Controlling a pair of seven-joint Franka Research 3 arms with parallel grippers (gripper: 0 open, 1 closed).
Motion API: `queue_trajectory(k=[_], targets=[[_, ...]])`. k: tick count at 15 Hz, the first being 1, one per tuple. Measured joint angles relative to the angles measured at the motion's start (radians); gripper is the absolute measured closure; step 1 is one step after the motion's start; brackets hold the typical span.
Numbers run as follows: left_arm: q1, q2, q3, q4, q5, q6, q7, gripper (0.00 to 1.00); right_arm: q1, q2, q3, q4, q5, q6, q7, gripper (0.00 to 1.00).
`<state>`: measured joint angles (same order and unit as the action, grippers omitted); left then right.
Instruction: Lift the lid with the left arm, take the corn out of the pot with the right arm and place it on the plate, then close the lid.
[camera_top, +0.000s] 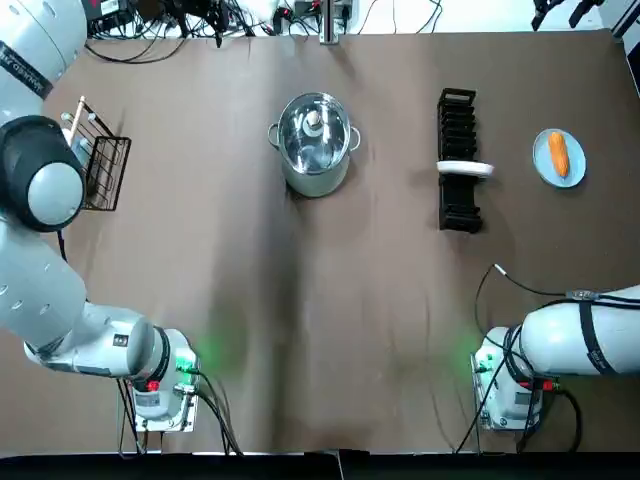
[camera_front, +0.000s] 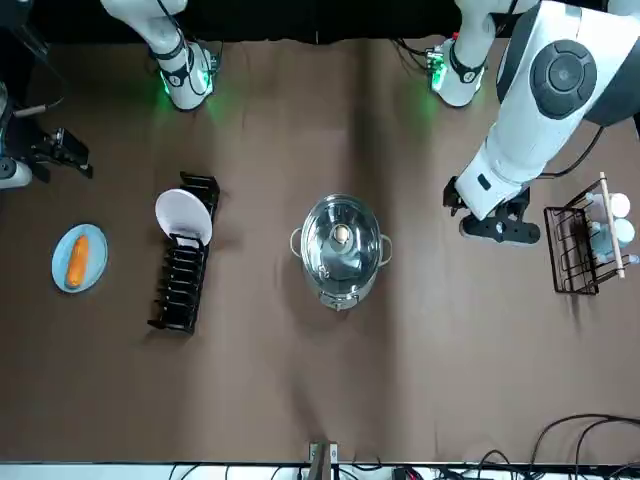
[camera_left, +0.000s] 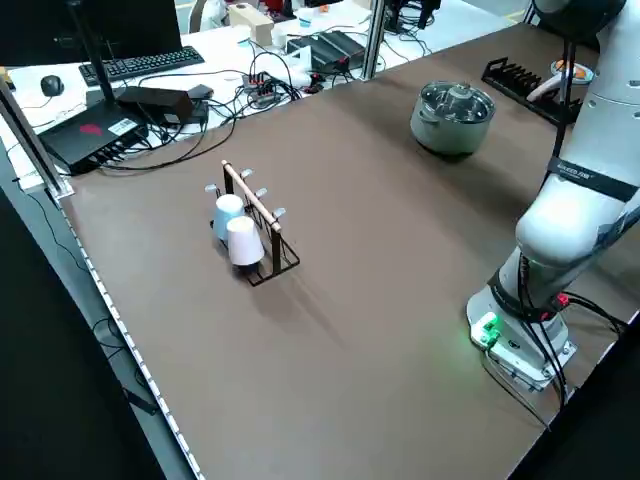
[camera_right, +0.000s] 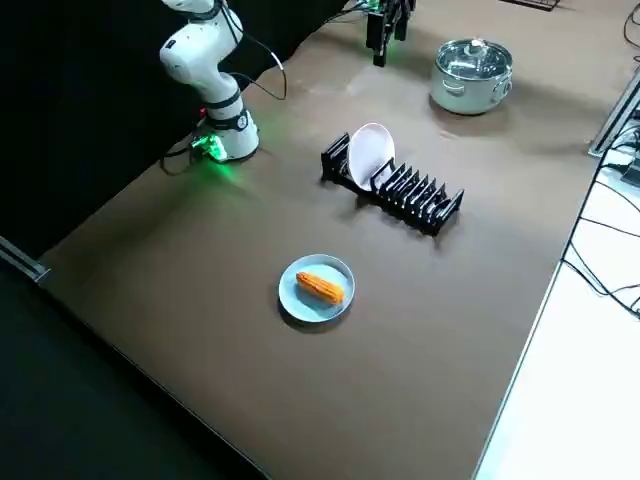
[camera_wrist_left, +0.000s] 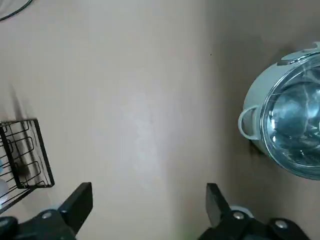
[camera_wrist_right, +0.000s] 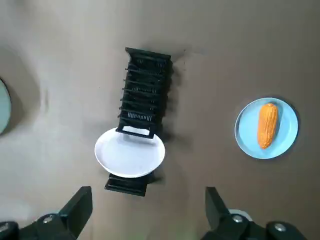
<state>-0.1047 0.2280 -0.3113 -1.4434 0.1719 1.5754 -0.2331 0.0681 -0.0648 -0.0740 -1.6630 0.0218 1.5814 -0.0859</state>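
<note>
Status: looks like the tail end of the sequence. Left gripper (camera_wrist_left: 148, 194) hangs over bare table on the left, between cup rack (camera_top: 101, 166) and pot (camera_top: 312, 183), jaws wide, empty. Right gripper (camera_wrist_right: 147, 197) is high over the right side, jaws wide, also empty. Corn (camera_top: 559, 154) lies on the blue plate (camera_top: 541, 166), far right, past the dish rack (camera_top: 457, 120). Centre, about as far out, the lid (camera_top: 315, 138) sits flush on the pot. All three steps read as done. Next move, I'd judge, is just parking both arms, no grasp.
</note>
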Motion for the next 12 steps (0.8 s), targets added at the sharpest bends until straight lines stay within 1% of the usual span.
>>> queue_trajectory(k=[2,3,4,6,8,9,12], targets=[[0.007,-0.012,0.007,0.000,-0.001,-0.010,-0.001,0.00,0.000,-0.003,-0.007,-0.012,0.000,0.025,-0.020,0.00],[0.005,-0.022,0.024,0.001,-0.008,-0.029,0.002,0.00,0.000,-0.003,-0.008,-0.013,0.000,0.034,-0.023,0.00],[-0.002,-0.036,0.057,0.001,-0.038,-0.044,0.014,0.00,0.000,-0.003,-0.010,-0.013,0.000,0.040,-0.028,0.00],[-0.025,-0.076,0.141,0.000,-0.133,-0.098,0.041,0.00,0.000,-0.003,-0.012,-0.013,0.000,0.064,-0.040,0.00],[-0.047,-0.125,0.209,-0.021,-0.196,-0.128,0.080,0.00,0.004,-0.003,-0.012,-0.013,0.000,0.089,-0.044,0.00],[-0.054,-0.146,0.228,-0.037,-0.207,-0.128,0.091,0.00,0.010,-0.003,-0.011,-0.013,0.000,0.090,-0.045,0.00],[-0.055,-0.183,0.234,-0.091,-0.208,-0.105,0.152,0.00,0.017,-0.003,-0.010,-0.013,0.000,0.092,-0.045,0.00]])
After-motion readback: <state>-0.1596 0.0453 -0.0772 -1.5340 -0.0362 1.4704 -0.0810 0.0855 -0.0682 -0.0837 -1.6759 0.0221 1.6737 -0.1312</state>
